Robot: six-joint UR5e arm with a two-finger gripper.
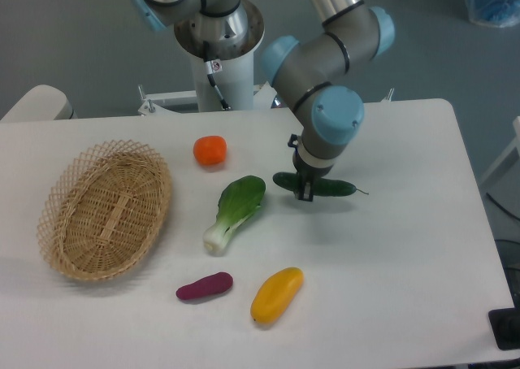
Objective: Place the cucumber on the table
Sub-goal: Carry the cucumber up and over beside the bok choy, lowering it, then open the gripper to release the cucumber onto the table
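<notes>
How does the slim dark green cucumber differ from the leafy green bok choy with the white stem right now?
The slim dark green cucumber is narrow and evenly dark along its length; the leafy green bok choy flares from a white stem into a broad leaf. The cucumber lies roughly level across the view with the pincer at its middle; the bok choy lies slanted and untouched. Both are green vegetables over the white table.

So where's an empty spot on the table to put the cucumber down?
Bare table lies right of the cucumber and mango, out to the edge. The middle is crowded: bok choy, orange, purple yam, basket at left.
</notes>
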